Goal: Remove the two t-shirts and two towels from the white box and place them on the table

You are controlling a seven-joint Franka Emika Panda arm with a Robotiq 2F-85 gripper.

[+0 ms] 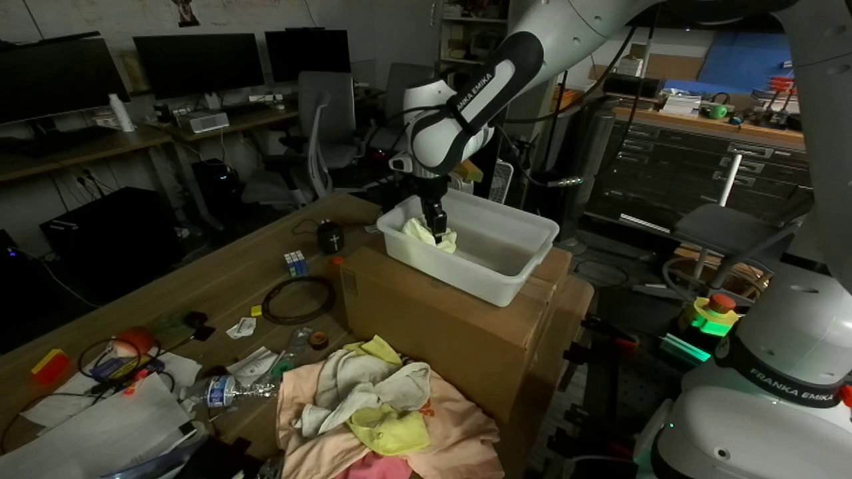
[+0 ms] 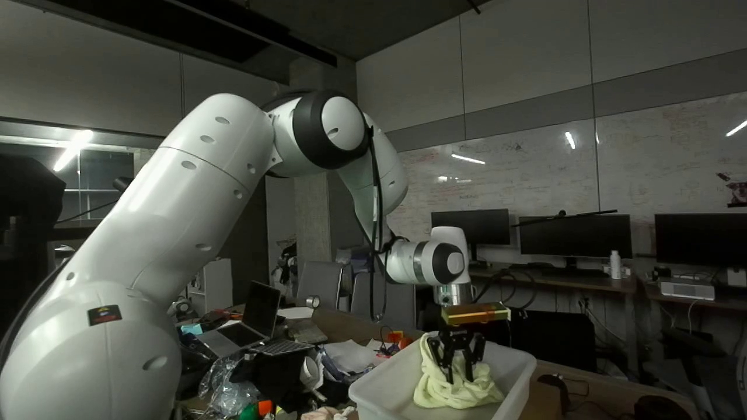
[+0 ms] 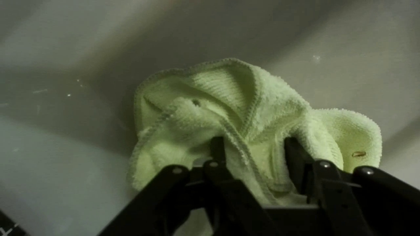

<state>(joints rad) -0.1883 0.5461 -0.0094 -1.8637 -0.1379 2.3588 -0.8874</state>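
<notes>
The white box [image 1: 459, 273] stands on a cardboard box; it also shows in an exterior view [image 2: 367, 389]. A crumpled pale yellow-green towel [image 1: 416, 231] lies in one end of the white box; it also shows in an exterior view [image 2: 432, 396] and the wrist view [image 3: 269, 105]. My gripper [image 3: 254, 144] points down into the towel, fingers partly apart, with loose folds between them; it shows in both exterior views [image 1: 438, 236] [image 2: 460, 379]. On the table [image 1: 226, 286] lies a pile: peach cloth [image 1: 459, 426], grey-white cloth [image 1: 406, 386], yellow-green cloth [image 1: 393, 432] and pink cloth [image 1: 376, 467].
The cardboard box [image 1: 426, 313] raises the white box above the table. A black cable coil [image 1: 299, 316], a puzzle cube [image 1: 296, 264], a plastic bottle [image 1: 223, 391] and papers [image 1: 120, 426] lie on the table. A laptop [image 2: 259, 303] stands among clutter.
</notes>
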